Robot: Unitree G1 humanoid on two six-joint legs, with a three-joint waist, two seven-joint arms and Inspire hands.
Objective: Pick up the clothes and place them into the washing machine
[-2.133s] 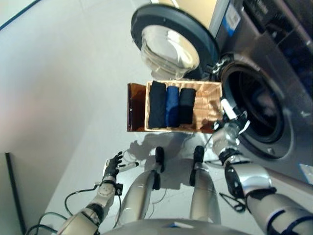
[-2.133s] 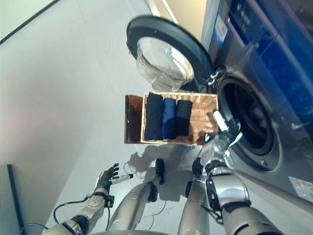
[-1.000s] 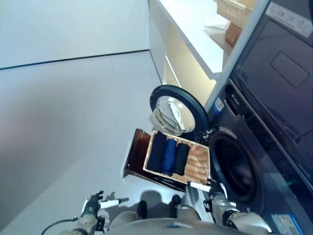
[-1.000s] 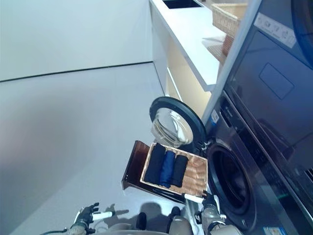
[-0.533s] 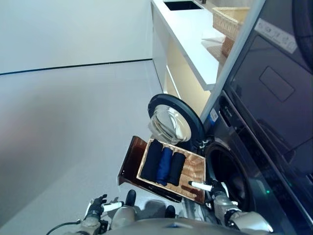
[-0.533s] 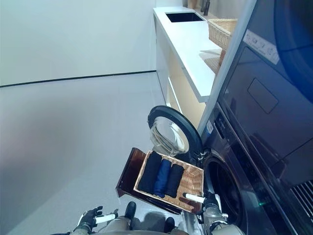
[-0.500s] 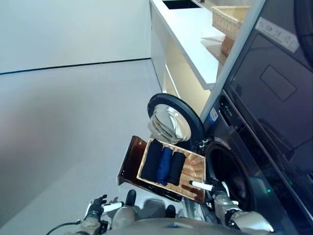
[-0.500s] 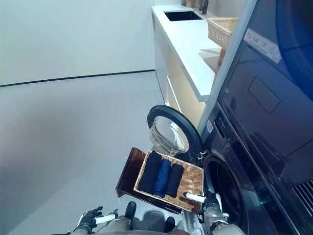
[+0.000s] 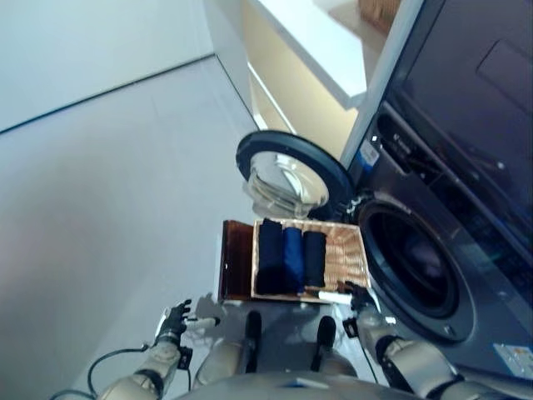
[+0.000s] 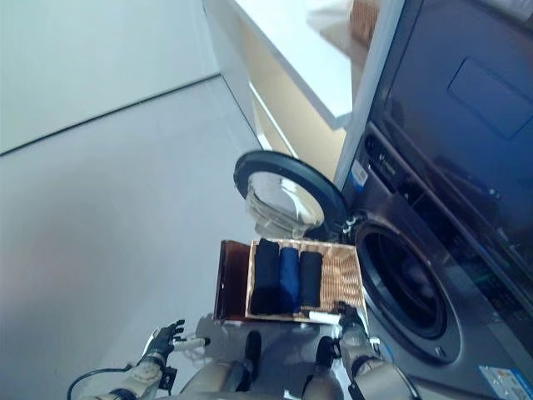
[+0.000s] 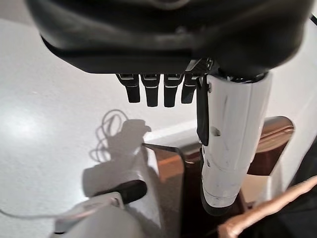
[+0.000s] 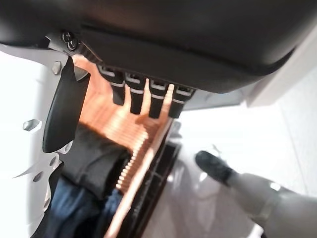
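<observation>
Three folded clothes lie side by side in a wicker basket [image 9: 346, 258]: a black one [image 9: 269, 257], a blue one [image 9: 292, 257] and another black one [image 9: 314, 257]. The basket's right part holds nothing. My right hand [image 9: 354, 304] is open at the basket's near right corner, its fingers [image 12: 143, 94] straight over the wicker [image 12: 133, 134], holding nothing. My left hand [image 9: 175, 321] hangs open low at the left, well away from the basket, with its white thumb [image 11: 230, 144] stretched out. The washing machine's drum opening [image 9: 412, 260] gapes just right of the basket.
The round glass door [image 9: 291, 171] stands swung open behind the basket. The basket rests on a brown wooden stand [image 9: 236, 258]. A white counter [image 9: 308, 42] runs along the far wall, with pale floor to the left.
The camera has tilted, so the whole picture has shifted. My right hand stays by the basket's near right corner, and the clothes lie as before.
</observation>
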